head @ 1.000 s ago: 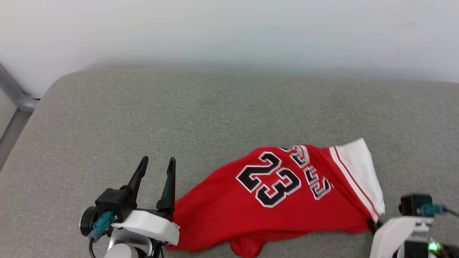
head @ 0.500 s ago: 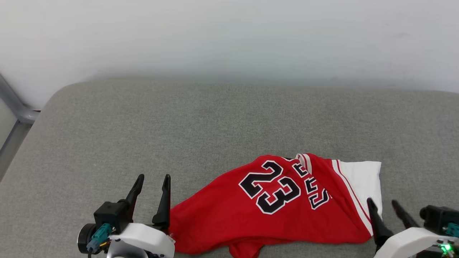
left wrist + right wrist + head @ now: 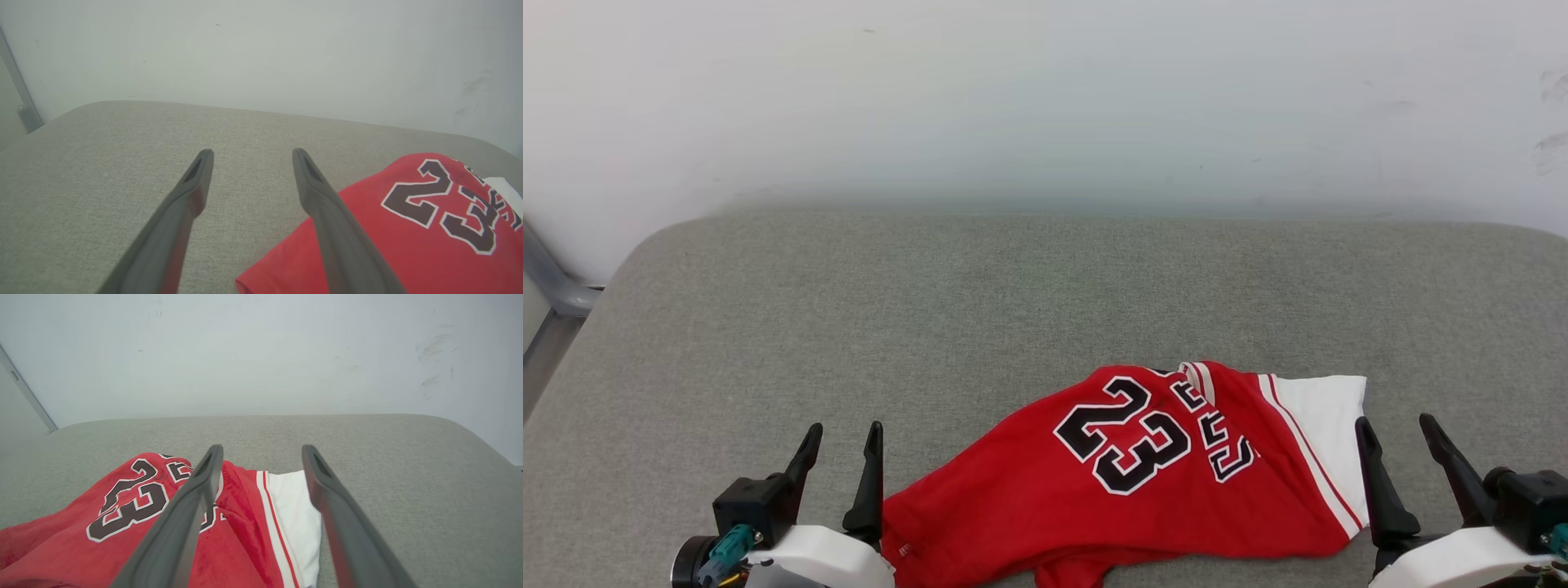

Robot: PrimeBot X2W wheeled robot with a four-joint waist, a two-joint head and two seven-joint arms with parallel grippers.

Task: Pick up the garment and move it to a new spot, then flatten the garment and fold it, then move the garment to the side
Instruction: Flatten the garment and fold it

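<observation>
Far left: a metal frame bar [image 3: 551,286] stands beside the grey padded surface [image 3: 1013,294], with a pale wall [image 3: 1045,98] behind.

Left gripper [image 3: 845,431]: jaws spread wide, nothing between them. In the left wrist view the gripper [image 3: 252,153] sits over bare padding, with its inner finger just beside the garment's hem corner. Contact cannot be told.

The garment [image 3: 1127,482] lies on the padding at the near edge, right of centre, between the two grippers. It is bunched rather than spread. The "23" shows skewed, the lettering is creased, and a fold of red tucks under the near side. Its white sleeve [image 3: 1327,425] points right.

Right gripper [image 3: 1393,421]: jaws also spread, grasping nothing, just beside the sleeve edge. In the right wrist view the gripper [image 3: 262,449] frames the sleeve and the striped trim.

Judgement: the garment rests free, so flattening is probably the step in hand. The next move calls for each gripper to take an outer edge, hem corner on the left and sleeve or shoulder on the right. They would then pull apart to draw out the creases, with care not to pinch two layers at the tucked fold.
</observation>
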